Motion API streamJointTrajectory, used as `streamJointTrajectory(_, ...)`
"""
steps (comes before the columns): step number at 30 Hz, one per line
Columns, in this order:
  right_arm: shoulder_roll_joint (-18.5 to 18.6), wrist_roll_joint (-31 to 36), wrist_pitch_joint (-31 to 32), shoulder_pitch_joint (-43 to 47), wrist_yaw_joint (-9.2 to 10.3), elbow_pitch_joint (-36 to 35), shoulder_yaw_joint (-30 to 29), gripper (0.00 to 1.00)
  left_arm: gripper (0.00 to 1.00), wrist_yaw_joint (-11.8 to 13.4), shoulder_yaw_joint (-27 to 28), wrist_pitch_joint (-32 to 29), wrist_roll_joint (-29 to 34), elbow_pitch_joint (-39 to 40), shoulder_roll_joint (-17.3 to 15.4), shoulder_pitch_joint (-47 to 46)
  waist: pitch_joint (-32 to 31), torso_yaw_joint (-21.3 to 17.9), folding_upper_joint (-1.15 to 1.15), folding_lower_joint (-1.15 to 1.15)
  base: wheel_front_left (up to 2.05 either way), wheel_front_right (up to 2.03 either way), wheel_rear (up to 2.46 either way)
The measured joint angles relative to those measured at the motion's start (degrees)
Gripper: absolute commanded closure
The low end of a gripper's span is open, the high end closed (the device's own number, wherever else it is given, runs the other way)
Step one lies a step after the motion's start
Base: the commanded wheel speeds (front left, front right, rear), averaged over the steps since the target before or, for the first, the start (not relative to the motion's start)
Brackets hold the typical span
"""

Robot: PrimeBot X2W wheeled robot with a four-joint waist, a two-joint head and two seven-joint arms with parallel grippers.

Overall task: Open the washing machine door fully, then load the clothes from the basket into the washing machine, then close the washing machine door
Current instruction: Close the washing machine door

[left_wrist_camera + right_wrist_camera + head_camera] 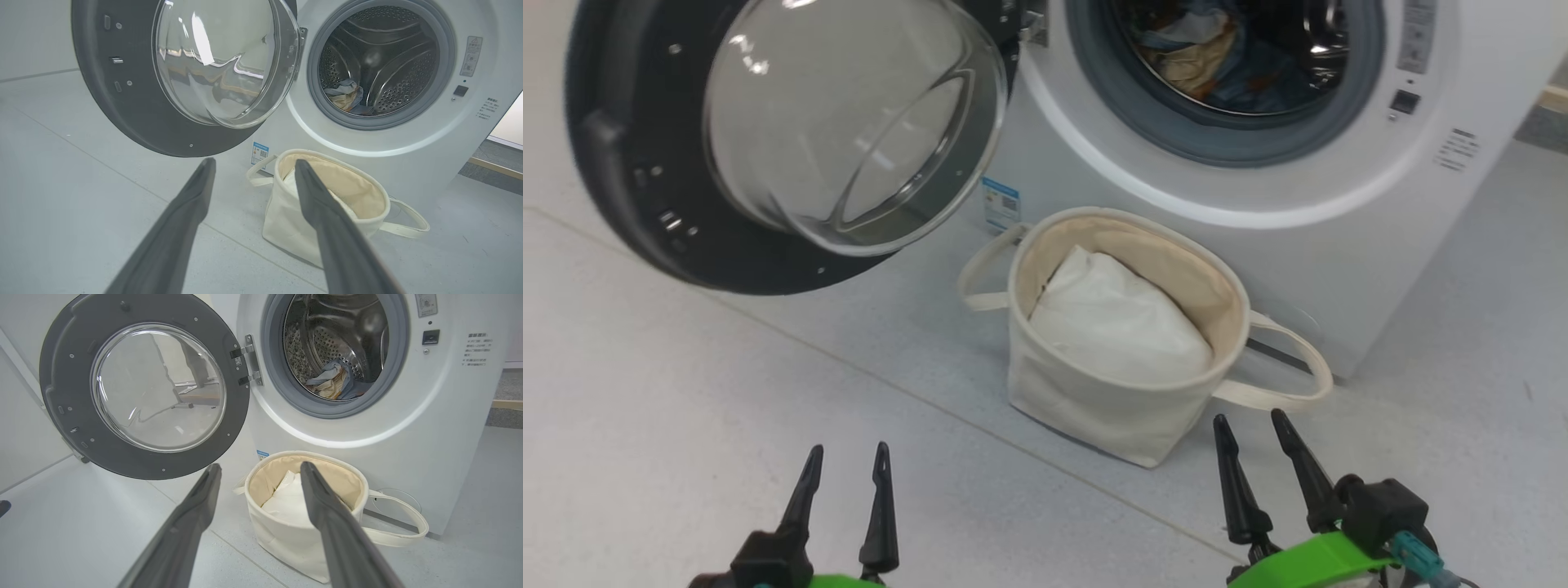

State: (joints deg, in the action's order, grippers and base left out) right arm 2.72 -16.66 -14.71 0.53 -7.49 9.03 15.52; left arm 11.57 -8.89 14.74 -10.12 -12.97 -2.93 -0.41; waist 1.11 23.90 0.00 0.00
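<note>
Left claw [849, 447], right claw [1249, 416] agape; clothes [1201, 57] in drum [322, 339], bundle [1119, 327] in basket [1094, 408]

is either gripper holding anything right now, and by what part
Nothing is held. The left gripper and the right gripper are both open above the floor, short of the basket; the clothes lie in the drum.
</note>
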Motion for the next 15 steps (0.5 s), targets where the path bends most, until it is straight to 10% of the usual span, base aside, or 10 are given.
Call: streamJointTrajectory(15,0.00,0.03,0.00,-0.02,0.00,0.51,3.08,0.00,0.00,1.12,0.43,0.00,0.62,1.94,-0.01,0.64,0.65,5.98,0.00,0.00,0.00,0.00,0.00)
